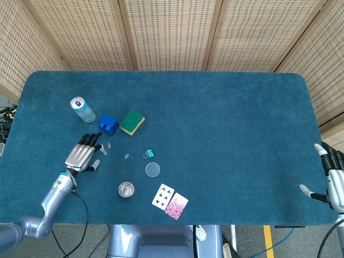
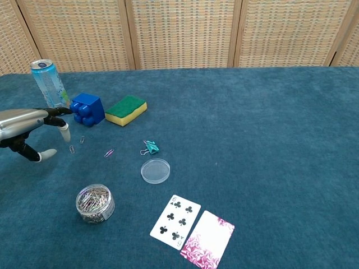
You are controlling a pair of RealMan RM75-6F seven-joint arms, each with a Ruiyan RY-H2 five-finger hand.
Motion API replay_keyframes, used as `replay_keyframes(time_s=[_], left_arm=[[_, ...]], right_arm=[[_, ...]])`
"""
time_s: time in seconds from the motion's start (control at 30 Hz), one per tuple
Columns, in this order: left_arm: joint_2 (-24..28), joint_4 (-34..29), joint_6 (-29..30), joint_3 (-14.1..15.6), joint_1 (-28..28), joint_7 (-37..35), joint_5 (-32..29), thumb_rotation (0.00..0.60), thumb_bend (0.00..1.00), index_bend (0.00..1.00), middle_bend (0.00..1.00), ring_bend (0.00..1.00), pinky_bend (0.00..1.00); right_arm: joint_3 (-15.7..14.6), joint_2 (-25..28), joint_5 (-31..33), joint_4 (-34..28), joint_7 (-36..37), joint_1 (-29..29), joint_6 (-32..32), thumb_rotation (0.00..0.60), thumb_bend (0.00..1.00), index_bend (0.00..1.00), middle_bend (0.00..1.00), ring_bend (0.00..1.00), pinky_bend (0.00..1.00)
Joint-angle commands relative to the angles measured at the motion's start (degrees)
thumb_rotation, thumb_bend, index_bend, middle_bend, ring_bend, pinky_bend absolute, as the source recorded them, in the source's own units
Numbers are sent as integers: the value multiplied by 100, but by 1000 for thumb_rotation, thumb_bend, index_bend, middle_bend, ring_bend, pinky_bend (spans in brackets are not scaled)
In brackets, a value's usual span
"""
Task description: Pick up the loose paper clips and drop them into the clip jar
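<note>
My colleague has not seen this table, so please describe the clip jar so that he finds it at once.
Start at the blue table and go to its near left part, by the front edge. The clip jar stands there, left of the two cards. It is a small clear round jar full of silver clips, while the lid nearby lies flat and empty.

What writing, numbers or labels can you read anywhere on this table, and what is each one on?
"6" with club pips: corner of the face-up playing card.
Drink can: the printing on its side is too blurred to read.
Face-down card: pink patterned back, no text.
Clip jar, blue block, sponge: no text shows.
</note>
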Motion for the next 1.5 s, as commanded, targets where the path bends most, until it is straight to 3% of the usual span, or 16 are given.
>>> replay_keyframes(time_s=[0.03, 0.8, 1.5], left_arm=[[-229, 336, -171, -76, -119, -158, -53, 600, 442, 397, 0, 0, 0], [-771, 1307, -500, -224, -386, -344, -153, 600, 454, 432, 0, 0, 0], [-838, 1378, -402, -129, -246, -479, -79, 600, 457, 461, 0, 0, 0]], right_arm=[[1, -4, 11, 3, -8, 5, -10, 600, 0, 0, 0, 0, 0], [5, -34, 78, 19, -71, 46, -86, 600, 0, 0, 0, 0, 0], [7, -27, 89, 18, -46, 44, -83, 600, 0, 0, 0, 0, 0]])
